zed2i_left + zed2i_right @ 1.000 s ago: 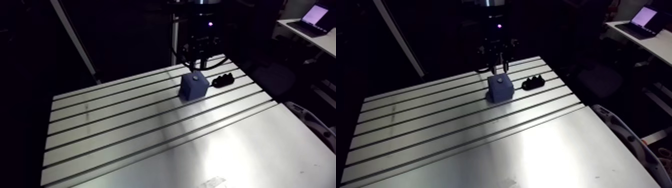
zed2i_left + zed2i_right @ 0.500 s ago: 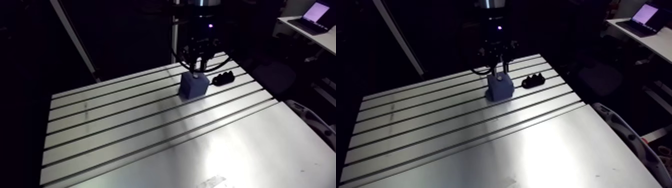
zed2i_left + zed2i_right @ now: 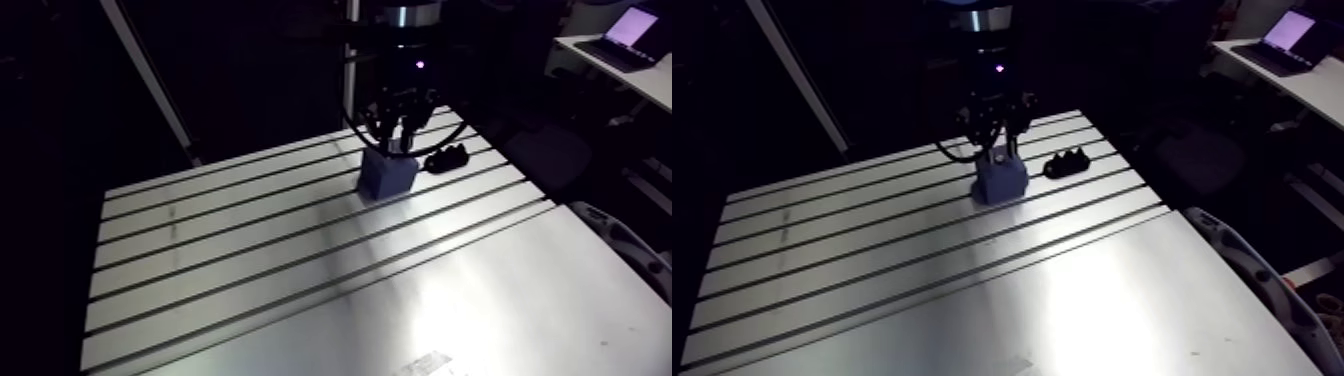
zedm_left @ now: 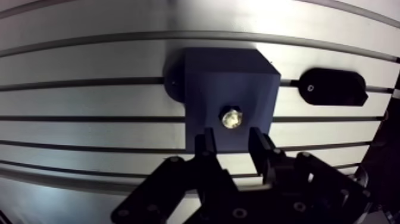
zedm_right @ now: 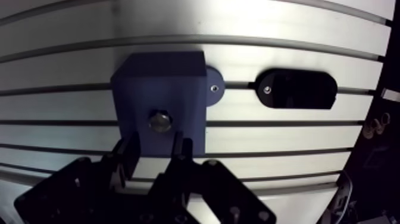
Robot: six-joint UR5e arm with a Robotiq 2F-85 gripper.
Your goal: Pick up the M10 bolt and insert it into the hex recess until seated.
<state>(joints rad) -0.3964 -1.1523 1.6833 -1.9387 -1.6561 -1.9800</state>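
- M10 bolt (image 4: pixel 231 117) first, in the wrist view: its shiny head shows in the top face of the dark blue block (image 4: pixel 229 77), down in the hex recess and upright as far as I can tell
- The jaws are spread, one either side of the line to the bolt, with only bare block face between them; the bolt sits just ahead of them and is not pinched
- Beside the block a black oval plate (image 4: pixel 332 87) lies over one slot of the counter (image 4: pixel 89 101), apart from the block and out of the play
- A small round foot with a screw in it pokes out from under the block on the side toward that plate
- Over to the arm view: the block (image 3: pixel 387 176) stands on the far part of the counter, with the wrist hanging right above it; the jaws are too small and dark to read here
- The black oval plate lies near the block's side; the bolt itself I can't make out from this view
- Score so far, on my reading: the pick is still to come and the bolt is in the recess, free of the jaws
- What's left is gripping the bolt, then inserting it until seated
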